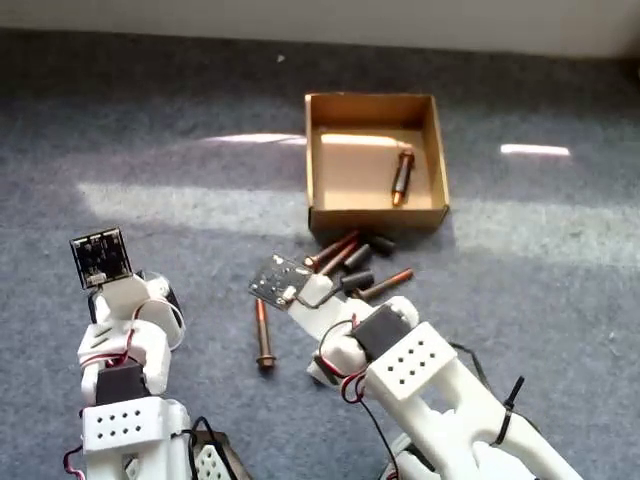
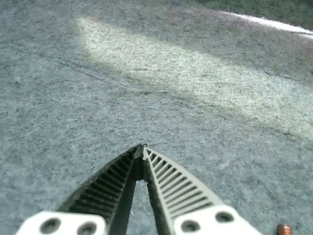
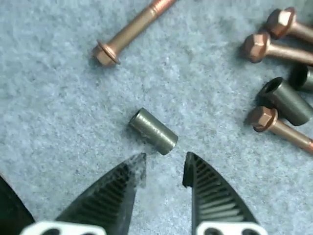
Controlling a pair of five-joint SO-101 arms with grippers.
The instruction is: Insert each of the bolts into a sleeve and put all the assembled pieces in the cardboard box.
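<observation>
Near the high view's centre, the right gripper (image 3: pixel 165 164), jaws apart, faces a short grey metal sleeve (image 3: pixel 153 131); the left gripper (image 2: pixel 143 151), lower left, has its jaws together.

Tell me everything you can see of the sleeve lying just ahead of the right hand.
The sleeve is a short, smooth, dark grey cylinder that looks like metal. It lies on its side on the grey carpet, with nothing sticking out of either end. It sits just ahead of the right hand, angled across the gap between the open fingertips. Only the carpet touches it.
</observation>
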